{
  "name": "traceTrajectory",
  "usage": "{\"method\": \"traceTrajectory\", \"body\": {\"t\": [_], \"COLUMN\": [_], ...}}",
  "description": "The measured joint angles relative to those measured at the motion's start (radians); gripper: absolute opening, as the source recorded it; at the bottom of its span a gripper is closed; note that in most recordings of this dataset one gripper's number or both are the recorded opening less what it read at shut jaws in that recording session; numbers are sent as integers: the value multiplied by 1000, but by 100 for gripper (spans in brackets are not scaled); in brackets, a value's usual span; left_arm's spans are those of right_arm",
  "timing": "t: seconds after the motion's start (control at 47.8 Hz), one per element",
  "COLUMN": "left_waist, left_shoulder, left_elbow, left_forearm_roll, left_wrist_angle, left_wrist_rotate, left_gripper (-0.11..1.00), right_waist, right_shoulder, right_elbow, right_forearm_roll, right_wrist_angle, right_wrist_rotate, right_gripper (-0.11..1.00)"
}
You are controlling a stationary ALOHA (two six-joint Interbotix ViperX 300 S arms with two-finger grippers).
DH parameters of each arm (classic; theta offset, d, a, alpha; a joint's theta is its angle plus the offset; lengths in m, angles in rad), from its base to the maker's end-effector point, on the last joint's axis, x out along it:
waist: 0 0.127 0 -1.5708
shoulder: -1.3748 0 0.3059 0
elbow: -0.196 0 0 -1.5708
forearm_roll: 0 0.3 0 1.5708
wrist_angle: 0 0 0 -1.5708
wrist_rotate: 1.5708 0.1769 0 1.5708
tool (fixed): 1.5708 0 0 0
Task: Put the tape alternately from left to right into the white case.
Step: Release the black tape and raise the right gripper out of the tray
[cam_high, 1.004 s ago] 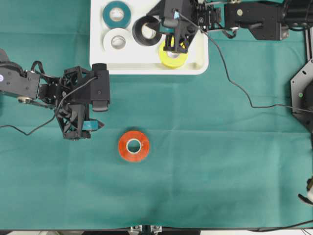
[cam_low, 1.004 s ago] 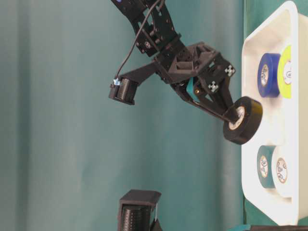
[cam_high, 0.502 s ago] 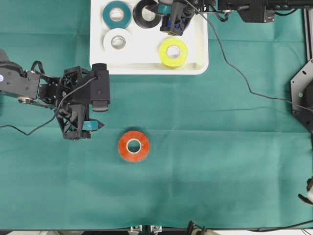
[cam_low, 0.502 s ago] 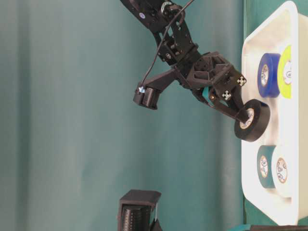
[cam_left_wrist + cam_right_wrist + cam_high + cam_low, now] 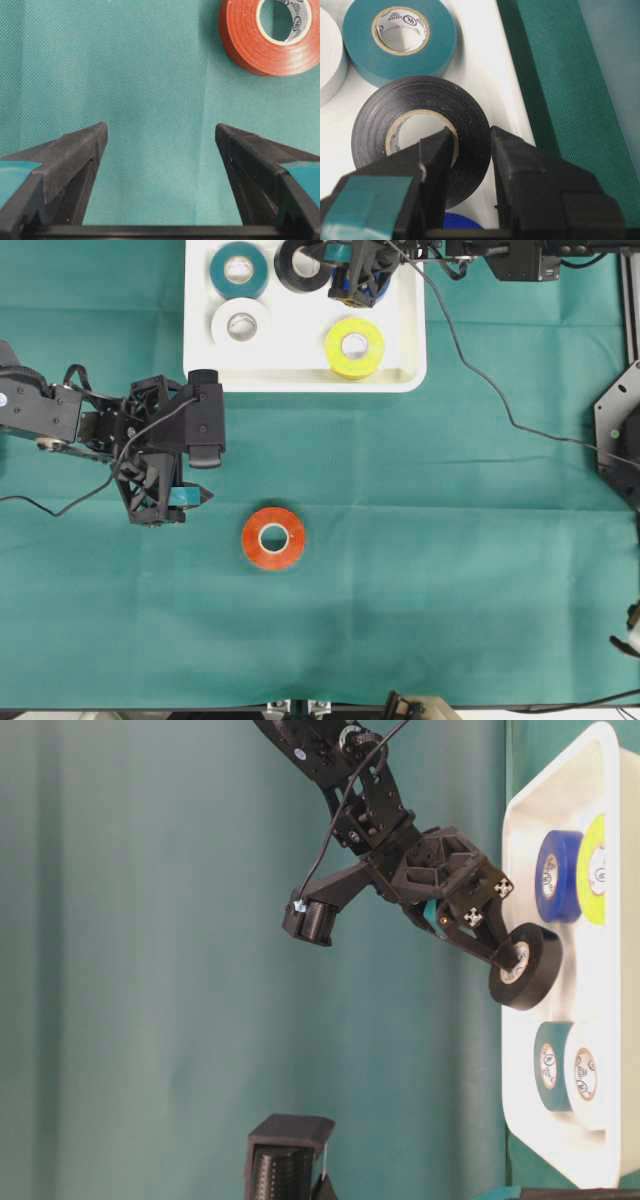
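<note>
Right gripper (image 5: 470,150): jaws pinched on the wall of the black tape roll (image 5: 420,135), one finger inside its core, one outside; roll hangs tilted just above the white case (image 5: 400,375). Beside the held roll in the case: teal roll (image 5: 238,269), white roll (image 5: 240,324), yellow roll (image 5: 354,345), blue roll (image 5: 558,877).

Left gripper (image 5: 160,145): jaws spread wide, holding nothing. Orange roll (image 5: 273,537) flat on the green cloth (image 5: 450,540) ahead of its fingertips, apart.
</note>
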Motion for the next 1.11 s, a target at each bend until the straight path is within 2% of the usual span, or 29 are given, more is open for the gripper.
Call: {"method": "traceTrajectory", "body": {"t": [0.251,0.293,0.439,0.502,0.586,1.109], "left_waist": [0,0,0,0,0,0], "left_shoulder": [0,0,0,0,0,0], "left_elbow": [0,0,0,0,0,0], "left_forearm_roll": [-2,-2,-2,-2,-2,-2], "left_wrist_angle": [0,0,0,0,0,2], "left_wrist_rotate": [2,2,2,2,0,2], "left_gripper": [82,82,82,82,82,82], "right_waist": [3,6,14,15,15,40], "right_shoulder": [0,0,0,0,0,-28], "right_elbow": [6,9,12,12,12,35], "right_forearm_roll": [0,-2,0,-2,-2,0], "right_wrist_angle": [-2,0,5,12,15,14], "right_wrist_rotate": [2,2,9,12,14,12], "right_gripper": [27,35,78,89,85,85]}}
